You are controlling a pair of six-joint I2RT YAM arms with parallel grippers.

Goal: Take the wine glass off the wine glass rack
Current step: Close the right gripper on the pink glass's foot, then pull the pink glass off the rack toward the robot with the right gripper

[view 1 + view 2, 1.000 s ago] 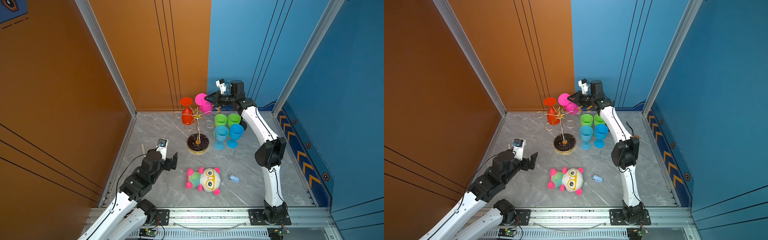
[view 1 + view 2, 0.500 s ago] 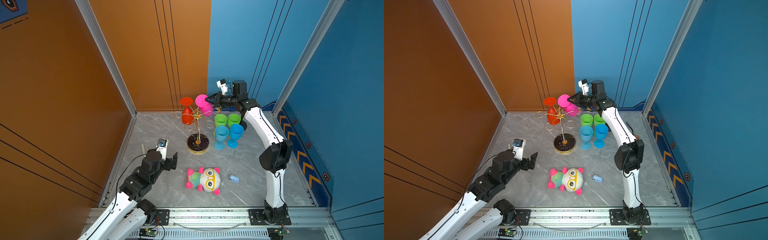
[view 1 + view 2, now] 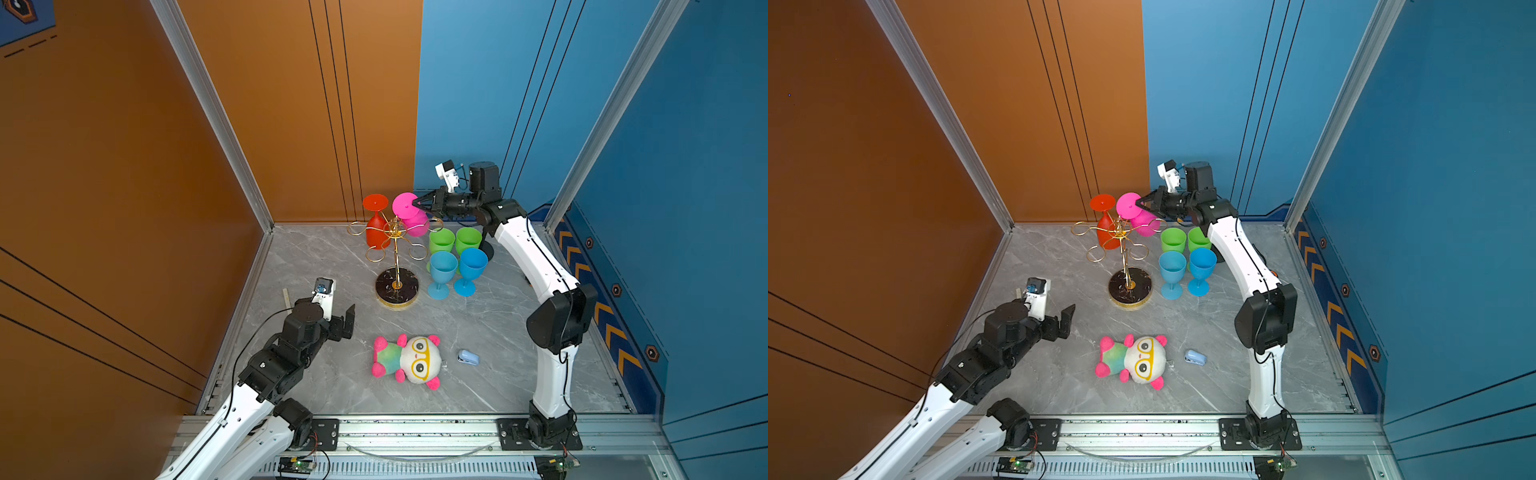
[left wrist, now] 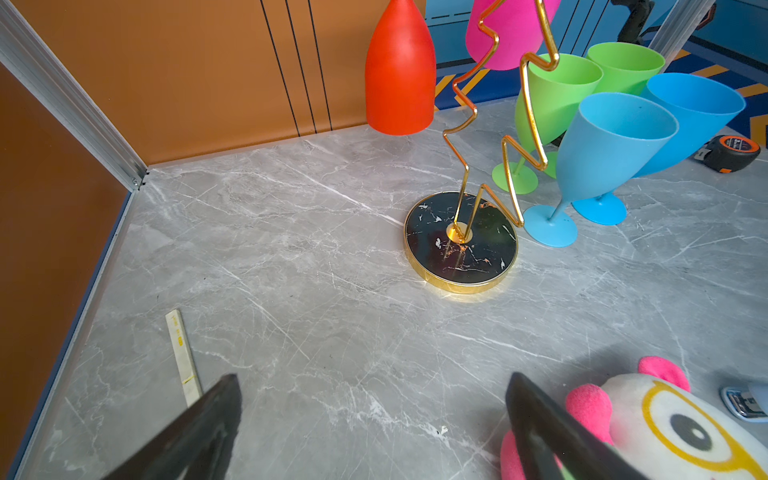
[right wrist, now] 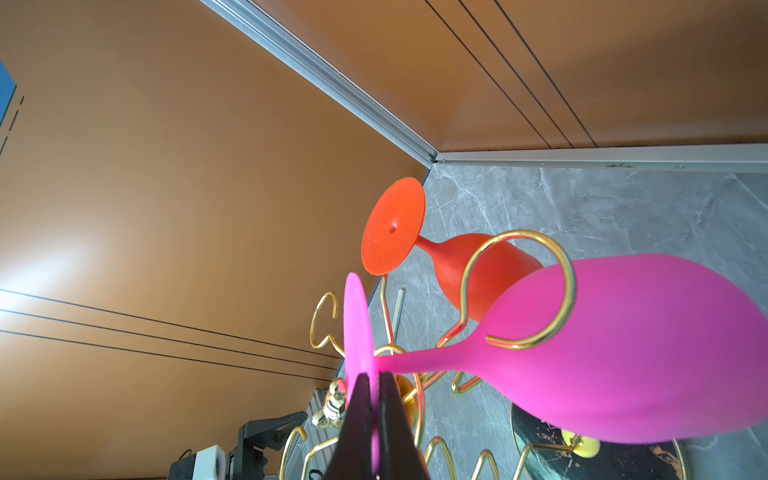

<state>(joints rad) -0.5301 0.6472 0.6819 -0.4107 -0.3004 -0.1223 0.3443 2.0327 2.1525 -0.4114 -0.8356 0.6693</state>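
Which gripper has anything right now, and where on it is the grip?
The right gripper is shut on the pink wine glass, pinching the rim of its flat round foot. The left gripper is open and holds nothing.

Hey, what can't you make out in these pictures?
- pink glass: stem and foot cut off by the edge of the left wrist view; its rim is cut off in the right wrist view.
- black stand: in a top view, mostly behind the green glasses and the right arm.
- right gripper: shut on the pink foot; its fingers hide how deep the foot sits.
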